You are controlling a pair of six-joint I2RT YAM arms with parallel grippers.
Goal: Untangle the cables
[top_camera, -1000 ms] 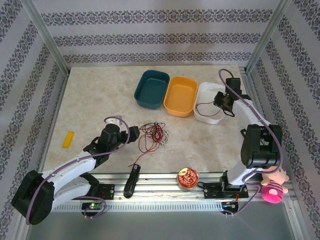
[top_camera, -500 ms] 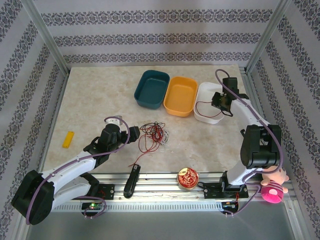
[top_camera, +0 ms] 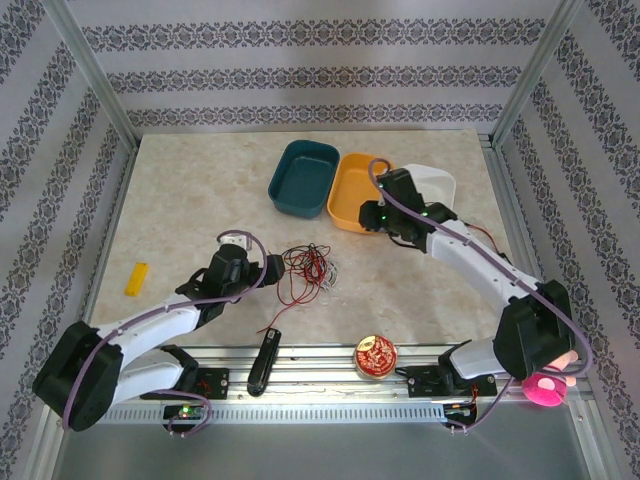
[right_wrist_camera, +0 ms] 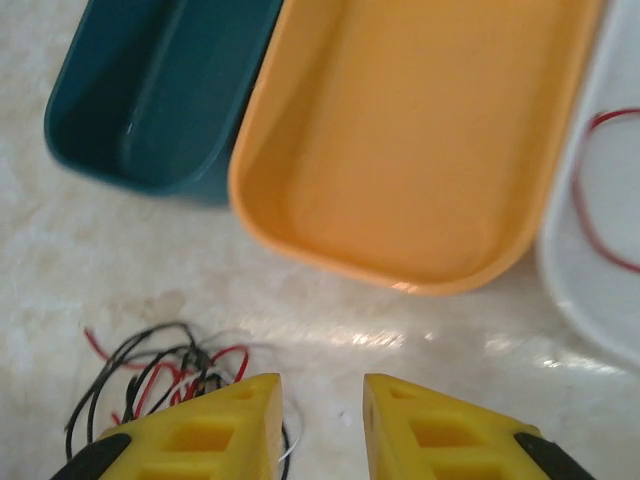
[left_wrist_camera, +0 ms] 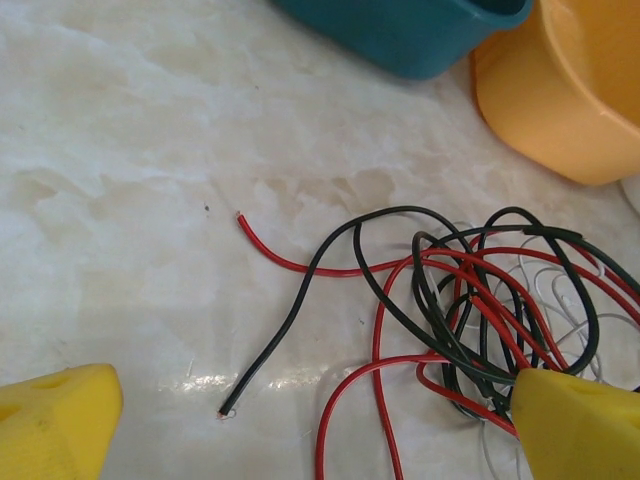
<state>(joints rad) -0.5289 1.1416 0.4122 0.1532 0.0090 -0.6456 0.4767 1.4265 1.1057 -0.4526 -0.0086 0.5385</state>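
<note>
The cables [left_wrist_camera: 470, 300] are a loose tangle of thin red, black and white wires on the marble table [top_camera: 180, 200], seen from above as a small cluster [top_camera: 306, 266]. A black wire end [left_wrist_camera: 229, 409] and a red wire end [left_wrist_camera: 241, 217] trail out to the left. My left gripper [left_wrist_camera: 315, 440] is open and low, its yellow fingers [left_wrist_camera: 50, 420] astride the tangle's left part; from above it [top_camera: 272, 266] sits at the cluster's left edge. My right gripper [right_wrist_camera: 322, 420] is open and empty, hovering near the orange tray [right_wrist_camera: 420, 130], right of the tangle [right_wrist_camera: 160, 375]. A single red wire [right_wrist_camera: 590, 190] lies in the white tray [right_wrist_camera: 600, 300].
The teal tray [top_camera: 304, 178], orange tray [top_camera: 352, 185] and white tray [top_camera: 440, 182] stand in a row at the back. A yellow block [top_camera: 136, 278] lies at the left. A black tool [top_camera: 264, 362], a red tin [top_camera: 375, 356] and a pink toy [top_camera: 548, 385] sit along the front rail.
My right arm has swung left from the white tray to the orange tray's near edge, leaving the red wire in the white tray. My left gripper edged toward the tangle.
</note>
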